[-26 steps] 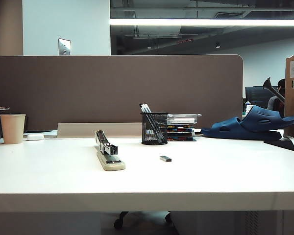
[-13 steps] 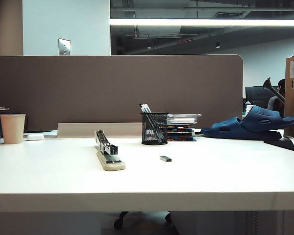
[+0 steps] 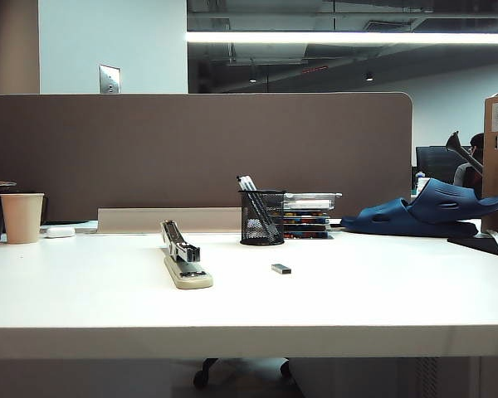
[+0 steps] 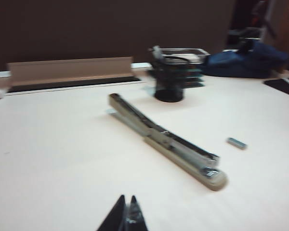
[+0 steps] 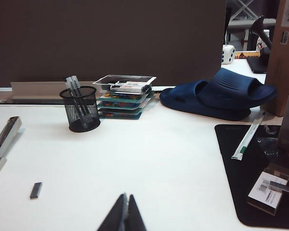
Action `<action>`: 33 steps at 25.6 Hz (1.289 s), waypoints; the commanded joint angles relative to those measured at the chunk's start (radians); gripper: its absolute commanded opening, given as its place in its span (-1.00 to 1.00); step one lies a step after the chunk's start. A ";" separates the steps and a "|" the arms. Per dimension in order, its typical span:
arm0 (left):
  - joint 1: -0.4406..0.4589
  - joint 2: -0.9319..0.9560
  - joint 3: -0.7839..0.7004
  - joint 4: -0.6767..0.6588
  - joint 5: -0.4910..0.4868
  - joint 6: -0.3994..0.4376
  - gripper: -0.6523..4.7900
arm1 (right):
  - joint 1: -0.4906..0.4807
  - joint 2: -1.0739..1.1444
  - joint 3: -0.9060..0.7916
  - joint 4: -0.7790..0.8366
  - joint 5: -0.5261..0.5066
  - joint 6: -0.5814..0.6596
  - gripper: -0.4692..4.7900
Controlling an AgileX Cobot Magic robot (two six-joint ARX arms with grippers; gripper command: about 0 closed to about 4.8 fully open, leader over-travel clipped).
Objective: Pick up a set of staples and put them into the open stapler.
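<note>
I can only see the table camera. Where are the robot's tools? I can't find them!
Observer: The left tool is shut, at the near table edge, short of the stapler.
Operator: And the other one?
Observer: The right tool is shut too. The staples lie ahead of it, toward the stapler.
Operator: Is anything hiding behind the slippers?
Observer: Yes, a white die.

A black mesh pen cup (image 3: 261, 218) stands far back in the middle of the white table (image 3: 108, 307), with pens inside. Just right of it sits a stack of clear trays (image 3: 310, 215). Farther right lie blue slippers (image 3: 427, 211). A paper cup (image 3: 22, 217) stands at the far left. A brown wall panel (image 3: 191, 149) runs behind everything.
</note>
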 commanded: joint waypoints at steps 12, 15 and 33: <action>0.001 0.000 0.003 0.011 0.257 0.000 -0.78 | 0.003 0.293 0.262 -0.110 -0.098 0.002 -0.84; 0.001 0.000 0.002 0.011 0.257 0.000 -0.78 | 0.005 0.414 0.349 -0.132 -0.132 0.002 -0.84; 0.002 0.000 0.002 -0.006 0.255 -0.002 -0.78 | 0.451 1.344 0.899 -0.175 0.006 0.002 -0.84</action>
